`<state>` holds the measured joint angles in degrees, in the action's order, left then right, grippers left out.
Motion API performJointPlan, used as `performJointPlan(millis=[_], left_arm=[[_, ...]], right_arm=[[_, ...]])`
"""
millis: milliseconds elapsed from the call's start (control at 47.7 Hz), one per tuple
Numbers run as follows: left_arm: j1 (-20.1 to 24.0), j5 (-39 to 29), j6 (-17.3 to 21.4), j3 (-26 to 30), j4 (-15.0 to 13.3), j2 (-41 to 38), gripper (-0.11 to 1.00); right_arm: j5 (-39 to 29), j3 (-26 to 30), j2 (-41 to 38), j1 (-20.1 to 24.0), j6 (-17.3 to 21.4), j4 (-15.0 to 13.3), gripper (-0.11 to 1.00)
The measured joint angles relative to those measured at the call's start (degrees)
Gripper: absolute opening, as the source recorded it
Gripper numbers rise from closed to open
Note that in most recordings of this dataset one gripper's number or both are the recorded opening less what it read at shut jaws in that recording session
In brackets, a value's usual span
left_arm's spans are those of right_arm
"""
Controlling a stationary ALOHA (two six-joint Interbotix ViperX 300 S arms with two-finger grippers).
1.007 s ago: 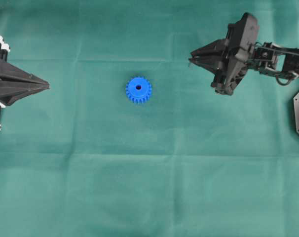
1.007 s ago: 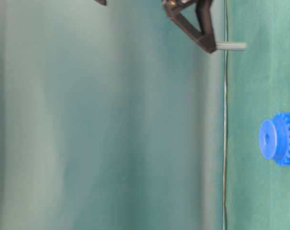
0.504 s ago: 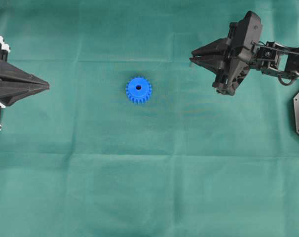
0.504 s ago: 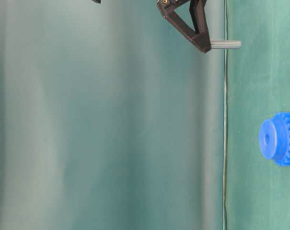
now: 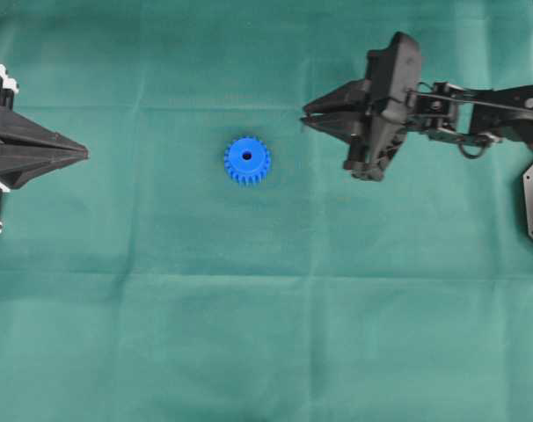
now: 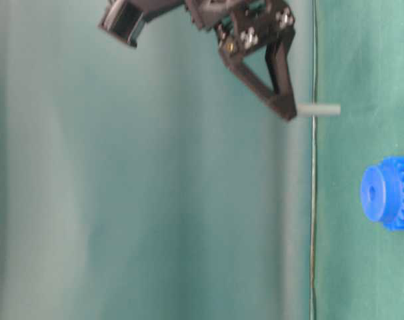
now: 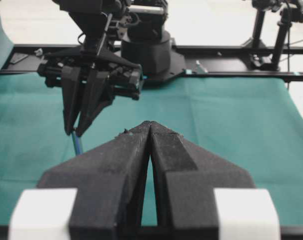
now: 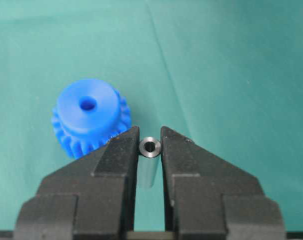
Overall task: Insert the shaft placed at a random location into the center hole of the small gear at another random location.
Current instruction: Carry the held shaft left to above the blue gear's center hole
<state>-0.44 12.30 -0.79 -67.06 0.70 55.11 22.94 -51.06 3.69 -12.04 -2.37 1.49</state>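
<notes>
We find the right gripper (image 8: 150,136), a black two-fingered claw, closed narrowly on the thin silver-grey metal shaft (image 8: 150,148), whose ringed end shows between the fingertips in the right wrist view. In the table-level view the shaft (image 6: 318,109) projects from the fingertips toward the green cloth (image 6: 362,280) and hangs clear of it. The small bright blue plastic toothed gear (image 5: 246,160) lies flat on the cloth near the middle of the table, its dark center hole (image 5: 246,156) facing up and unobstructed. In the overhead view the right gripper (image 5: 307,117) stands to the right of the gear and apart from it. The left gripper (image 5: 83,154) rests at the left edge, its fingers pressed together on nothing, well apart from the gear.
</notes>
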Motion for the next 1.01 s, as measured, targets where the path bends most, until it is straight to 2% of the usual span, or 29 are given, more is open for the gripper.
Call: performJointPlan(millis=[629, 1007], left_arm=[[-0.1, -0.1, 0.0, 0.0, 0.0, 0.0, 0.0], [0.0, -0.7, 0.0, 0.0, 0.0, 0.0, 0.0]], right_arm=[[-2.6, 11.9, -8.1, 4.0, 0.0, 0.0, 0.13], [-3.3, 13.2, -9.1, 4.6, 0.0, 0.0, 0.13]])
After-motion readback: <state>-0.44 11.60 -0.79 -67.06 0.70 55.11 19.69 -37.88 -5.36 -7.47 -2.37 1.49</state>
